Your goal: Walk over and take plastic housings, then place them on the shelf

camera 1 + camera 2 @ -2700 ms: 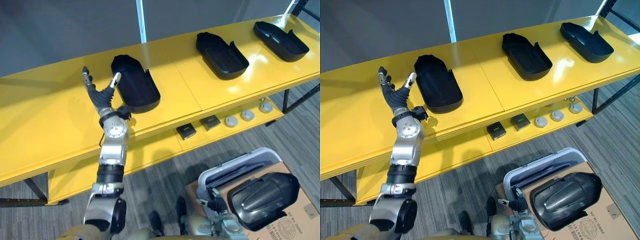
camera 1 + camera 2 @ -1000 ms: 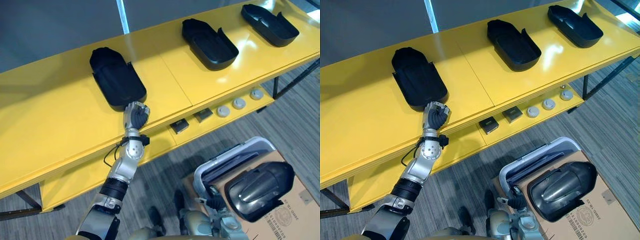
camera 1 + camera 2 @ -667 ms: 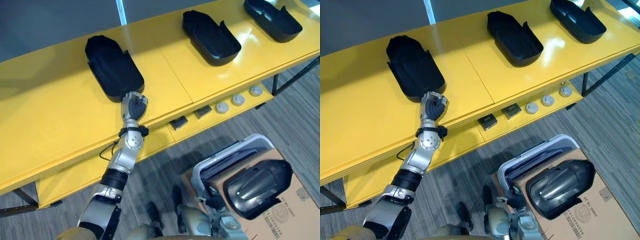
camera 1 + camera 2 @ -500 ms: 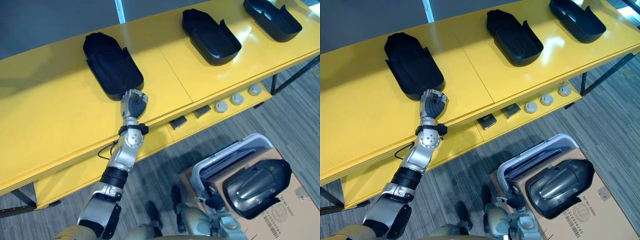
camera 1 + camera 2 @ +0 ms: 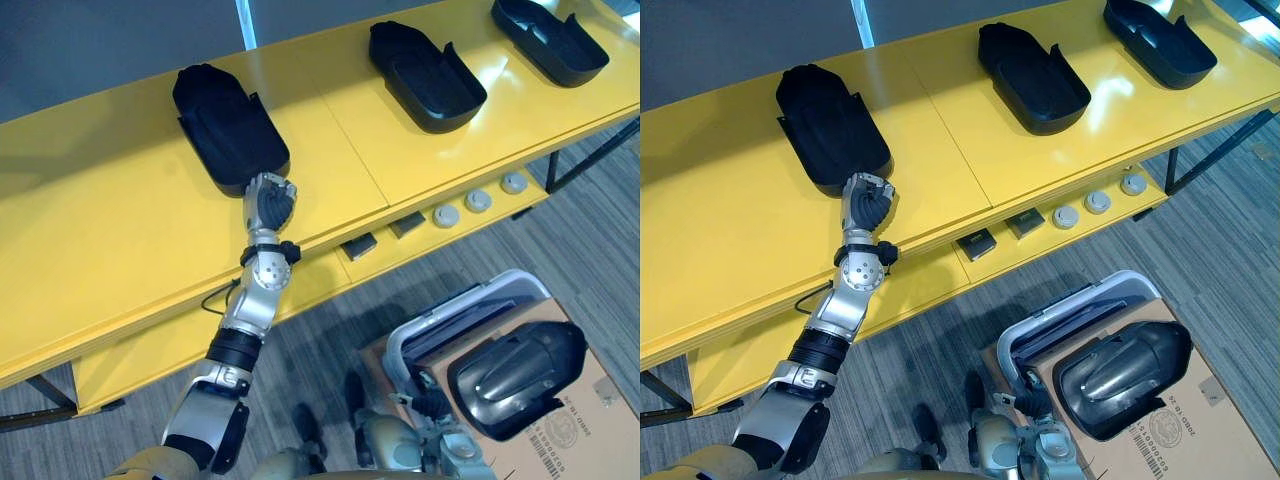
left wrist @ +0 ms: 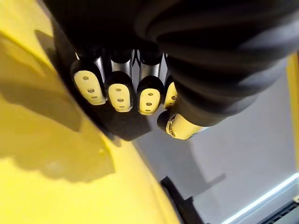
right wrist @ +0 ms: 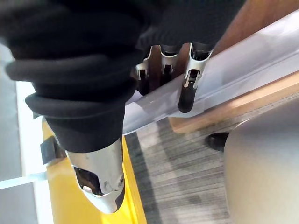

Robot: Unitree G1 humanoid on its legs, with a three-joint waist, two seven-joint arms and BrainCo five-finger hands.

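Three black plastic housings lie open side up along the yellow shelf top [image 5: 120,230]: one at the left [image 5: 228,125], one in the middle [image 5: 428,62], one at the far right [image 5: 548,25]. My left hand [image 5: 268,203] is a closed fist holding nothing, right at the near end of the left housing; I cannot tell whether it touches. In the left wrist view its curled fingertips [image 6: 119,95] hang over the yellow surface. My right hand [image 5: 432,403] is low beside the grey bin, fingers [image 7: 187,88] straight and empty.
A fourth black housing [image 5: 515,375] lies on a cardboard box [image 5: 590,440] on the floor at the lower right, next to a grey-white bin [image 5: 470,315]. The lower shelf holds two small black boxes [image 5: 360,246] and three round discs [image 5: 478,200].
Earlier the left hand was spread open beside the left housing; it has since curled into a fist at the housing's near end. In the last second the view has shifted slightly and the left hand has moved.
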